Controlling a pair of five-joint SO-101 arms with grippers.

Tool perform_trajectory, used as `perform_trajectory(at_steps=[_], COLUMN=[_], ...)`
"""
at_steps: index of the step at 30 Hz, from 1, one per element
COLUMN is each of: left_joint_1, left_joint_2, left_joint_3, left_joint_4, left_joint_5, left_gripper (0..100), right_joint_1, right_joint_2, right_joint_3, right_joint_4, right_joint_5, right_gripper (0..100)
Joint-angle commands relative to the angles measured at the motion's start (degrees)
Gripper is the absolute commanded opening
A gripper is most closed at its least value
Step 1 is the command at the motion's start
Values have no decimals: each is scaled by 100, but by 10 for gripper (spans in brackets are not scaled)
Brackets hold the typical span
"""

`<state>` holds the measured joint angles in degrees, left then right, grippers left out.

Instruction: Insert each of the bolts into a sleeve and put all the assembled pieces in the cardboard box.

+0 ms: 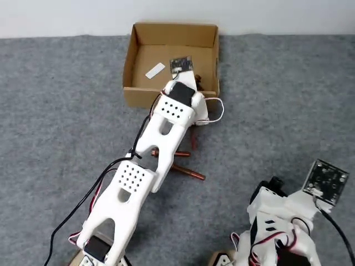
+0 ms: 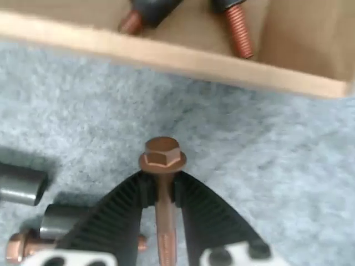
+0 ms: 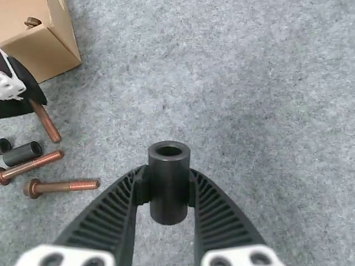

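Right gripper (image 3: 168, 178) clamping sleeve (image 3: 168, 194), bore end showing, at near right. Left gripper (image 2: 162, 185) pinching bolt (image 2: 162, 160) just near side of cardboard box (image 2: 166, 55). I'm reading insertion as pending; next move needing bolt lined up with bore.

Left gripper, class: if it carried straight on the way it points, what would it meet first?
Probably the carpet, hit by the bolt in the left gripper; height above the carpet is unclear.
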<state>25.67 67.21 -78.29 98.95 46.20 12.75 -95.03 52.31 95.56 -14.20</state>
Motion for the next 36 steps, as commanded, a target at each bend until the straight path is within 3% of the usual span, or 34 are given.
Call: perform_trajectory(at_steps=[1, 8, 11, 16, 24, 30, 36], left_joint_1=[0, 18, 123, 396, 404, 404, 396], left_joint_2=[-1002, -2664, -3552, -5398, -8343, -10699, -12941], left_joint_3=[-321, -268, 312, 2396, 6000, 8716, 11407], left_joint_4=[176, 185, 185, 176, 62, -1020, -2356], left_joint_5=[-369, -571, -580, -589, -967, -1530, -2189], left_gripper=[4, 4, 4, 4, 4, 4, 4], right_joint_1=[13, 13, 13, -4, -1007, -1411, -2325], right_joint_2=[-22, -31, -31, -31, -31, -31, -31], right_joint_3=[-62, -62, -62, -62, -35, -26, -26], right_joint_4=[-136, -136, -136, -136, -136, -136, -268], right_joint_5=[70, 316, 396, 396, 343, 334, -396], right_gripper=[8, 8, 8, 8, 8, 8, 8])
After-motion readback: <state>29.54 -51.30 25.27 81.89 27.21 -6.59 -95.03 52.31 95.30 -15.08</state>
